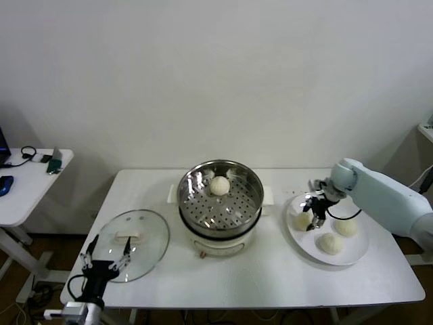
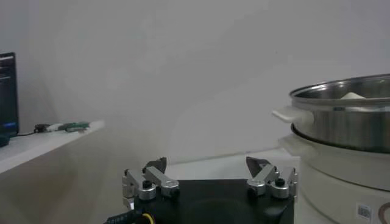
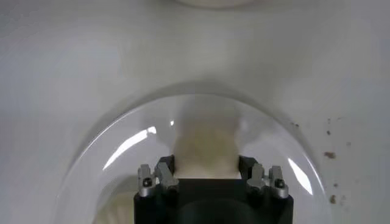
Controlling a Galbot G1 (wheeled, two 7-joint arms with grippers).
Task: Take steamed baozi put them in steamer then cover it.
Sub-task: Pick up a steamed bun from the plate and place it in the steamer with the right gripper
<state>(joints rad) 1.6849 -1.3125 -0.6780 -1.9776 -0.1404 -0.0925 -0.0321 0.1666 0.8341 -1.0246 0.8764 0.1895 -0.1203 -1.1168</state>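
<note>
right end effector (image 1: 315,218) clenched on 1 steamed baozi (image 1: 303,221) on plate (image 1: 352,256) right of steamer (image 1: 220,203) | risk: soft bun squashes or slips when lifted | left end effector (image 1: 107,258) released, idle by cover (image 1: 132,244) left of steamer

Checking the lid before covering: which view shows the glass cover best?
The head view: the whole cover lies flat on the table, left of the steamer, handle up. Neither wrist view shows it.

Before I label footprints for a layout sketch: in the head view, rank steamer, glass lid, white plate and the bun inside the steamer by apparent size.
1. Steamer.
2-3. Plate and glass lid: look alike, unranked.
4. Bun in the steamer: clearly smallest.
</note>
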